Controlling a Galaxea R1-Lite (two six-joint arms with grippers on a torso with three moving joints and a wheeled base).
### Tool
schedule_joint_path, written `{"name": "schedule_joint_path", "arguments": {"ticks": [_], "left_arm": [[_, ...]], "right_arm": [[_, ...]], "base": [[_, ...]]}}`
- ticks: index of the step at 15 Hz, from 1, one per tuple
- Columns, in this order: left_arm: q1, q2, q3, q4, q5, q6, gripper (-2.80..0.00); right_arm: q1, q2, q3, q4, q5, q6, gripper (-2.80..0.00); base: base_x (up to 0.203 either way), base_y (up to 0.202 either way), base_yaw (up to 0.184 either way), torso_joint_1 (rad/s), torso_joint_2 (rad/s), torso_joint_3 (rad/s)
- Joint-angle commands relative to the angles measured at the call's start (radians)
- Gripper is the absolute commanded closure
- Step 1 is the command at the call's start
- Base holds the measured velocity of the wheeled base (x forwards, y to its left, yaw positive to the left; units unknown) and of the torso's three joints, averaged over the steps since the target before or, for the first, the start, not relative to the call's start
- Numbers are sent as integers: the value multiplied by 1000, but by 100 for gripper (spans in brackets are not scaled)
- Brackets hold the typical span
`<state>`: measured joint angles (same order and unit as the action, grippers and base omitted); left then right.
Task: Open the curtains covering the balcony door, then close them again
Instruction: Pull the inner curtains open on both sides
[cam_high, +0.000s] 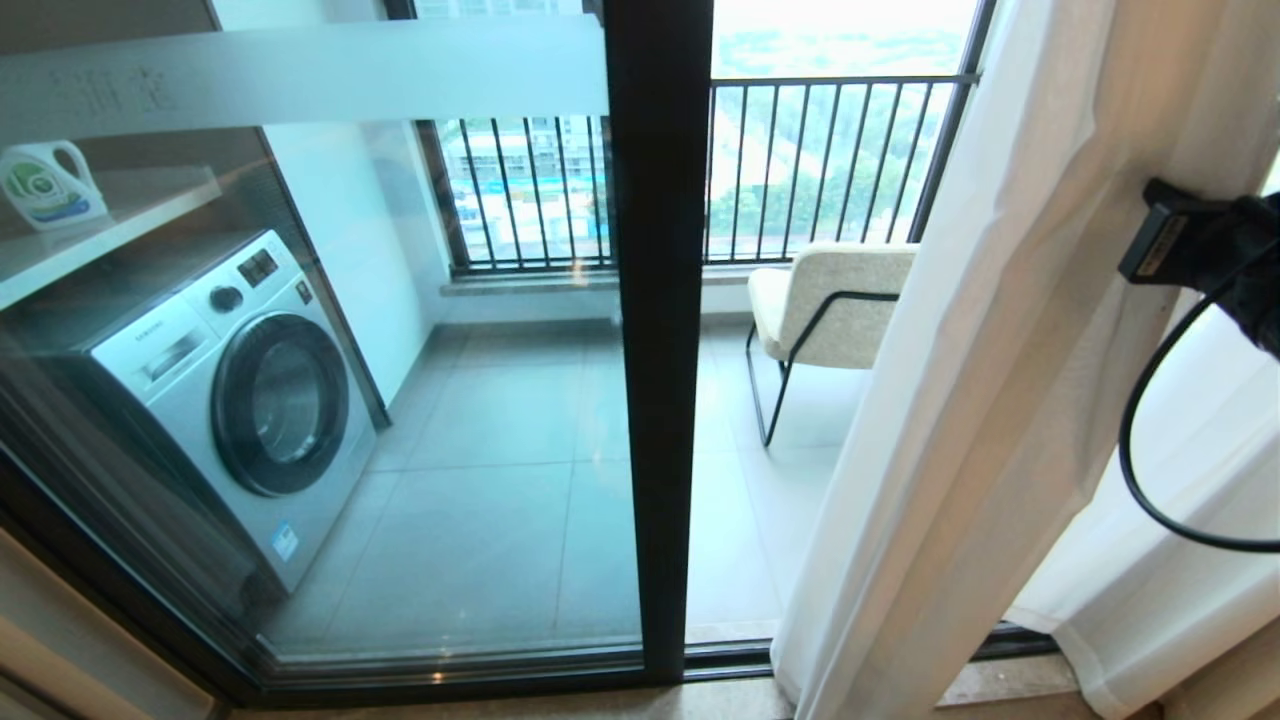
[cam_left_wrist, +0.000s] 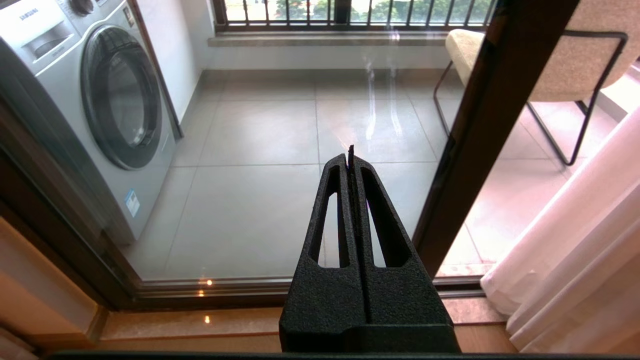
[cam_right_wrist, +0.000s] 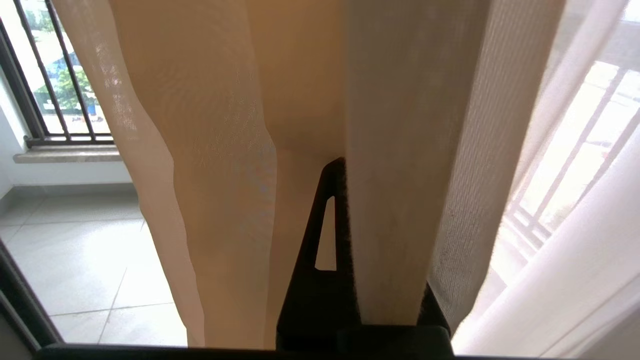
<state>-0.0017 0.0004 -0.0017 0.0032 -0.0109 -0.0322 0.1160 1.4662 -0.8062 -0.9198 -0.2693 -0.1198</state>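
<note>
The sheer white curtains are hanging gathered at the right side of the balcony door, leaving its left glass panel and dark centre frame uncovered but still covering much of the part to the right. Through the glass, a washing machine and an armchair are standing on the balcony floor.

The right gripper is working inside the folds of the fabric. Its jaws are standing fully together, and a hemmed strip of curtain is running down between the fingers, so the gripper appears to be clamping that fold, though the cloth is hiding one finger. In the head view only the right arm's wrist housing and cable are showing, at the right edge.

The left gripper is idling in front of the door's bottom rail, jaws pressed together and holding nothing.

Judged step: opening is not yet done. The next move calls for drawing the clamped fold further rightward while maintaining the grip, without snagging the fabric.
</note>
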Motion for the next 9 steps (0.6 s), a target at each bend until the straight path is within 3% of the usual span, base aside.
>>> {"name": "schedule_joint_path", "arguments": {"ticks": [1,9], "left_arm": [[0,0,0,0,0,0,0],[0,0,0,0,0,0,0]], "right_arm": [[-7,2,-1,-11,-2,-1,0],[-16,28,-57,-22,-1,-1,0]], "base": [[0,-186,-1,2,2,-2],[0,-188,2,3,2,4]]}}
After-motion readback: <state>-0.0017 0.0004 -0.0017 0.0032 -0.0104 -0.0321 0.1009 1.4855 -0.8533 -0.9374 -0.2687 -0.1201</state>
